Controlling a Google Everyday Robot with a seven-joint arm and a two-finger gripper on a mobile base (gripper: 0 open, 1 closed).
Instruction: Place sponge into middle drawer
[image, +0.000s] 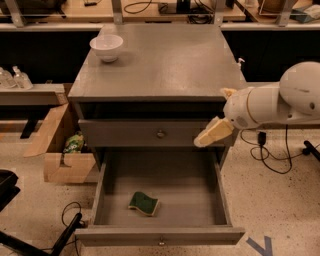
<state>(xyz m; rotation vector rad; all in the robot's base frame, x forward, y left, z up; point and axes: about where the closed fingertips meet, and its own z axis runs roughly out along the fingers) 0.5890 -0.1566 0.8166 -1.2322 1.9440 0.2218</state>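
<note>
The sponge (144, 203), dark green on pale yellow foam, lies flat on the grey tray of the middle drawer (160, 236), which is pulled wide open; its small metal knob faces the front. The sponge sits left of the tray's middle, towards the front. My gripper (212, 134) hangs on the white arm from the right, above the drawer's back right corner and in front of the shut drawer above (160, 133). It is empty and well clear of the sponge.
A white bowl (106, 47) stands on the cabinet top at the back left. A cardboard box (62, 150) sits on the floor left of the cabinet. Cables trail on the floor at right and front left. Shelves run behind.
</note>
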